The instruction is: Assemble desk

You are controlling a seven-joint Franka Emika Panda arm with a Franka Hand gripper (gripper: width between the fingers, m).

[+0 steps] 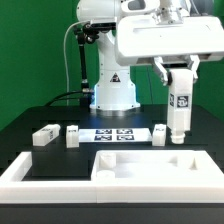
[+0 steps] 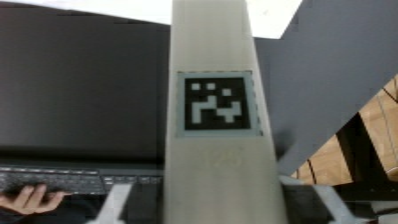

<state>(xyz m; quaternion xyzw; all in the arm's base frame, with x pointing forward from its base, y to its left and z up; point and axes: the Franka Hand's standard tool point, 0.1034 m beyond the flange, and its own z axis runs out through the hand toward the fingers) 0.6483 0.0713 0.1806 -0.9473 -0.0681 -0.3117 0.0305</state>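
My gripper (image 1: 180,84) is shut on a white leg block (image 1: 179,112) and holds it upright, its lower end just above the far right corner of the desk slab (image 1: 150,168). I cannot tell whether the leg touches the slab. The slab lies flat inside the raised border rim (image 1: 40,178). Three more leg blocks lie on the table behind it, two at the exterior view's left (image 1: 45,135) (image 1: 73,136) and one near the held leg (image 1: 160,133). In the wrist view the held leg (image 2: 217,60) fills the middle between my gripper (image 2: 217,205) fingers, its tag facing the camera.
The marker board (image 1: 113,133) lies flat between the loose legs, in front of the robot base (image 1: 113,90). The border rim runs along the front and both sides of the slab. In the wrist view a keyboard (image 2: 80,180) and a person's hand (image 2: 32,202) show beyond the table.
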